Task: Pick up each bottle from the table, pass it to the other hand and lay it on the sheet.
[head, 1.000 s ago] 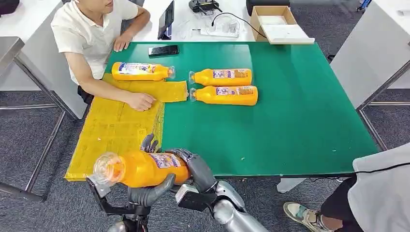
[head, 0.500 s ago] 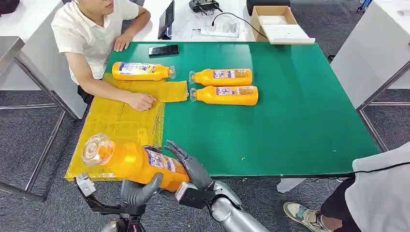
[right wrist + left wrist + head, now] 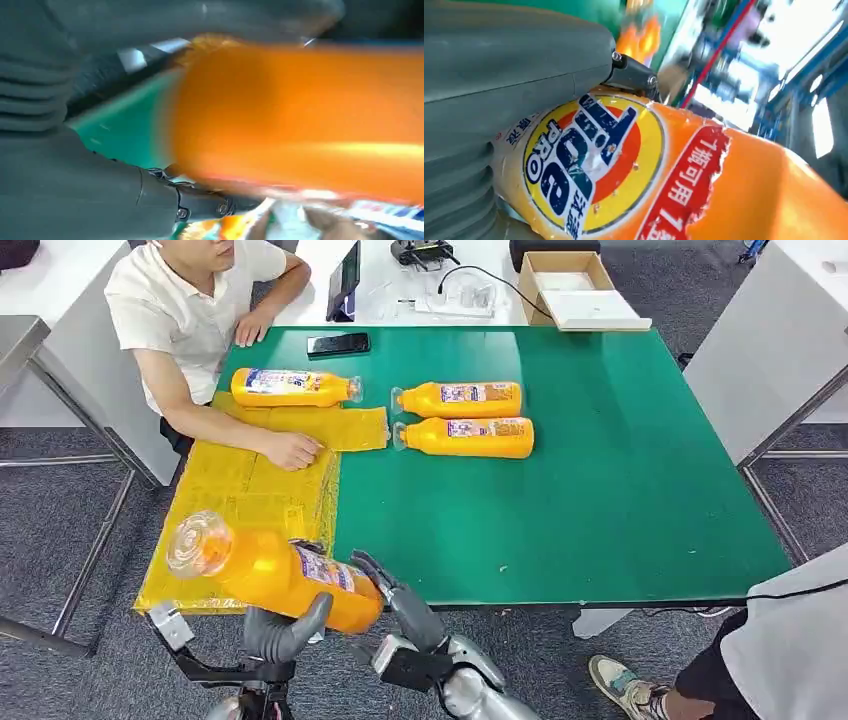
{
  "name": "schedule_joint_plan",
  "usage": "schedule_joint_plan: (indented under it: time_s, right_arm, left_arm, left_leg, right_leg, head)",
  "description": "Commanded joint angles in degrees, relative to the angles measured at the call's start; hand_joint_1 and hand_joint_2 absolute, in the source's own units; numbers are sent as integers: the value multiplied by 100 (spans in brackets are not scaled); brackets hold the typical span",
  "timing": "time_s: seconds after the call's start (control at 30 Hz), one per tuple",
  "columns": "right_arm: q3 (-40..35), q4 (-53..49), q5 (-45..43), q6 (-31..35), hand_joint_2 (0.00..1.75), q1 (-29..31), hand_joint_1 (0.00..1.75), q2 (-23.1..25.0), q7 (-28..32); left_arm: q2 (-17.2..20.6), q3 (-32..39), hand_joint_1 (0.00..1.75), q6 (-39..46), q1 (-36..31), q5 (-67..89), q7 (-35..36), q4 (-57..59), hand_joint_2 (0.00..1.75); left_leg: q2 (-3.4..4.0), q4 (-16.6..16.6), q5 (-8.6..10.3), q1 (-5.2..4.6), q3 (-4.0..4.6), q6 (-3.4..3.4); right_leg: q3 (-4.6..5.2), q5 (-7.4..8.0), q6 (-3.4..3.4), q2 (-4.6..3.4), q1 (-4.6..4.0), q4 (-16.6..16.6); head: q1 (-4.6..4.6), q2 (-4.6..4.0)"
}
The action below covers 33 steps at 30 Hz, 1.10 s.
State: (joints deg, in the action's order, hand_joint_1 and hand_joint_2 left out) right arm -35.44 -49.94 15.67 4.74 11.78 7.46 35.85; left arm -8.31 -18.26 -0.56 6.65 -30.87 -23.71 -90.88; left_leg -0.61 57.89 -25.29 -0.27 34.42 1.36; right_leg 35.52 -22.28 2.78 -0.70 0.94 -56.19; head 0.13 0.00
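Four orange detergent bottles show. One [image 3: 275, 575] is clamped in the left hand [image 3: 280, 632], raised over the yellow sheet's [image 3: 240, 510] near edge. Another [image 3: 293, 388] lies at the sheet's far end; two [image 3: 468, 418] lie right of it. The right hand [image 3: 400, 600] is open beside the bottle, not gripping it.

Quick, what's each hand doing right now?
Left hand: holding the orange bottle.
Right hand: fingers apart beside the bottle, apparently holding nothing.
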Motion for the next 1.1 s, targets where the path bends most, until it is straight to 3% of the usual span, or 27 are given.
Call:
schedule_joint_plan:
  time_s: [0.03, 0.1, 0.27, 0.47, 0.57, 0.67, 0.8, 0.93, 1.1]
  right_arm:
    - [1722, -1810, -137, 1033, 0, -1405, 0, -517, 169]
    - [2175, -2590, -24, 1354, 0, -1607, 0, -429, 204]
    - [2957, -3322, -126, 2021, 0, -1656, 0, -39, 415]
    - [2895, -3416, -261, 2222, 0, -1672, 0, -31, 415]
    - [2874, -3138, -405, 2164, 0, -1535, 0, 8, 415]
    - [2661, -2846, -483, 2059, 0, -1252, 0, 69, 415]
    - [2366, -2355, -578, 1946, 0, -899, 0, 195, 415]
    - [2174, -1975, -646, 1850, 0, -752, 0, 252, 415]
    - [2115, -1802, -708, 1803, 0, -744, 0, 283, 415]
  left_arm:
    - [382, 997, 175, 2322, -26, 2824, -131, 579, 175]
    - [482, 1162, 175, 2234, -163, 2888, 43, 789, 175]
    - [708, 1544, 175, 2749, -730, 3826, 228, 1342, 175]
    - [848, 1543, 175, 3182, -1014, 4624, 349, 1732, 175]
    - [1029, 1381, 175, 3698, -1666, 6360, 820, 2642, 175]
    - [1098, 1012, 175, 3617, -2763, 8029, 1414, 4241, 175]
    - [800, 613, 175, 3238, -3847, 8877, 1768, 5895, 175]
    - [705, 459, 175, 2764, -4361, 9152, 2182, 6823, 175]
    - [748, 590, 175, 2520, -4424, 9050, 2264, 7079, 175]
  left_leg:
    - [-14, -12, -5, -1, -26, -8]
    - [-20, -10, -5, 0, -16, -9]
    - [-16, -3, -4, 3, -15, -14]
    - [-8, -5, -1, 5, -15, -11]
    - [-9, -8, 1, 4, -19, -10]
    - [-32, -10, 13, 2, -11, -8]
    - [-29, -7, 17, 7, -15, -11]
    - [-22, -7, 19, 11, -24, -12]
    - [4, -6, 16, 6, -16, -6]
  right_leg:
    - [-29, -13, -9, 22, -1, 7]
    - [-21, -15, -8, 25, -1, 4]
    - [-19, -14, -15, 25, -5, -3]
    - [-17, -8, -12, 16, -6, 2]
    - [-20, -8, -10, 21, -4, 3]
    - [-16, -3, -8, 38, -2, 4]
    - [-24, 3, -12, 34, -8, 5]
    - [-33, 11, -24, 35, -13, 8]
    - [-17, 12, -18, 6, -6, -1]
  head:
    - [0, -2]
    - [-2, -2]
    - [0, 0]
    - [-2, 0]
    - [-2, 0]
    - [0, -2]
    - [-2, -2]
    - [0, 0]
    - [-2, 0]
